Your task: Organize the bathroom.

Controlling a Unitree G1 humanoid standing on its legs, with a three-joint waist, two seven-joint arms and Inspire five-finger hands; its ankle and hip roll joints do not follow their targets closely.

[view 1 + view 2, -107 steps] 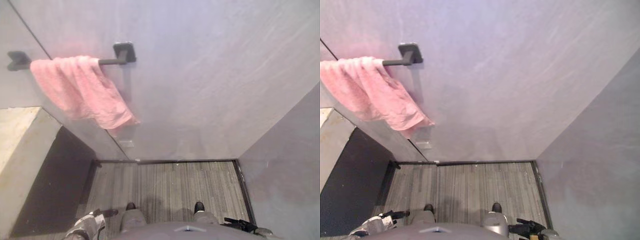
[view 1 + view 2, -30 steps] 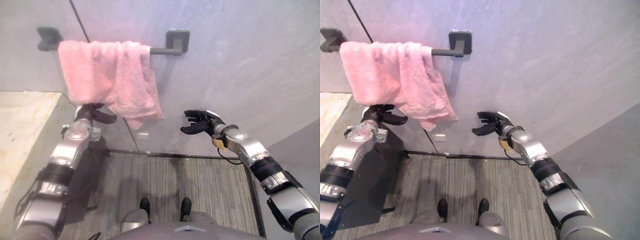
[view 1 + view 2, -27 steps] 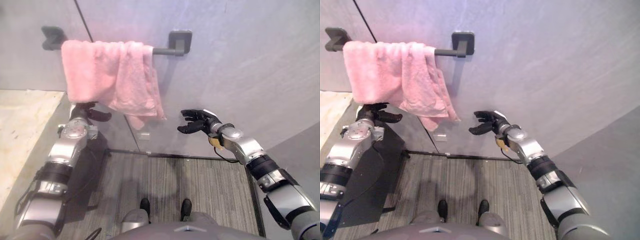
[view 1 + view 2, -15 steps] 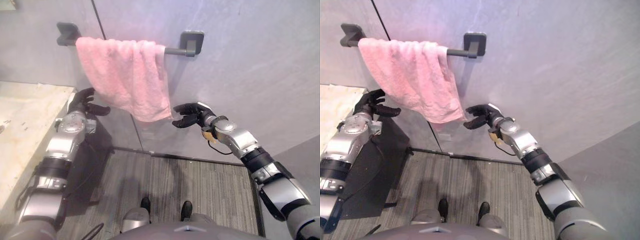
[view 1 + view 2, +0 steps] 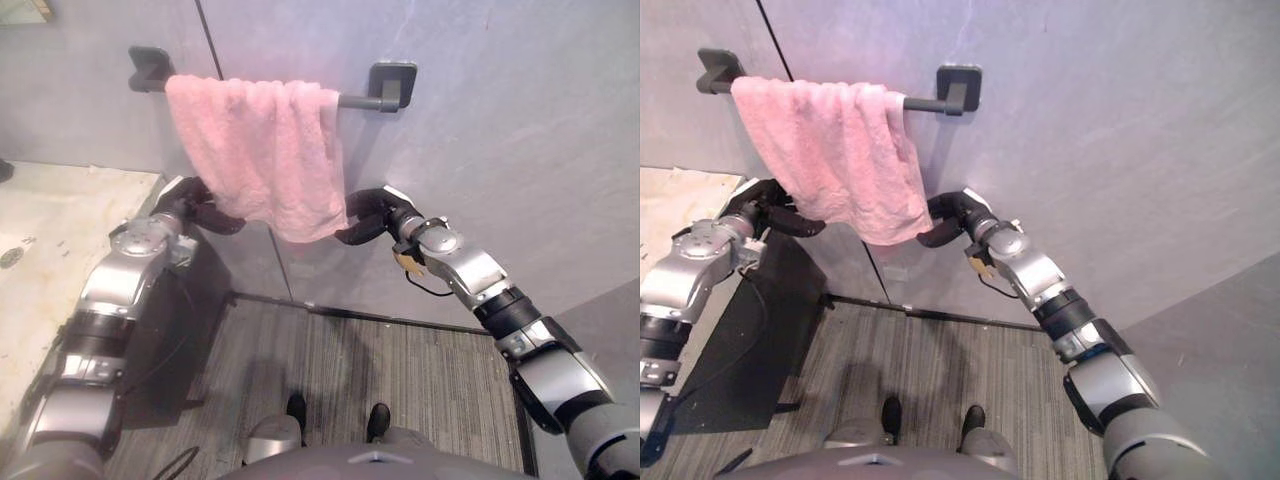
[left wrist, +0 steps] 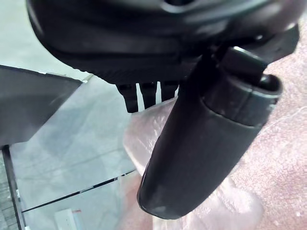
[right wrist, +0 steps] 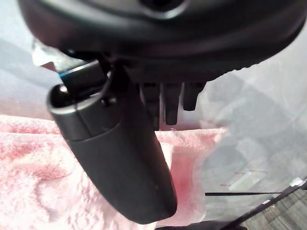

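Left eye view: a pink towel point(image 5: 262, 152) hangs bunched over a dark wall-mounted towel bar point(image 5: 362, 100) on a grey wall. The left hand point(image 5: 188, 207) reaches its lower left edge, the right hand point(image 5: 368, 215) its lower right corner — both with curled fingers at the cloth.

Right eye view: the same scene, with striped floor point(image 5: 940, 365) below.

Left wrist view: the thumb lies over pink cloth, fingers behind it — open at the towel.

Right wrist view: thumb and fingers are likewise open at the towel's edge.
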